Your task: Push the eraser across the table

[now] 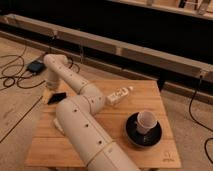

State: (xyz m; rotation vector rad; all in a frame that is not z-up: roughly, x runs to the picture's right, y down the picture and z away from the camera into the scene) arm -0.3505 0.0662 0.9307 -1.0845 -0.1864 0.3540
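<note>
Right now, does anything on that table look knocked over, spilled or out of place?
The pale cup stands upright on the dark saucer. The eraser sits near the table's left edge. No spill shows. The gripper is hidden behind the arm, near that edge.

The white arm runs from near right to a far-left elbow, its end effector (50, 94) low at far left.
</note>
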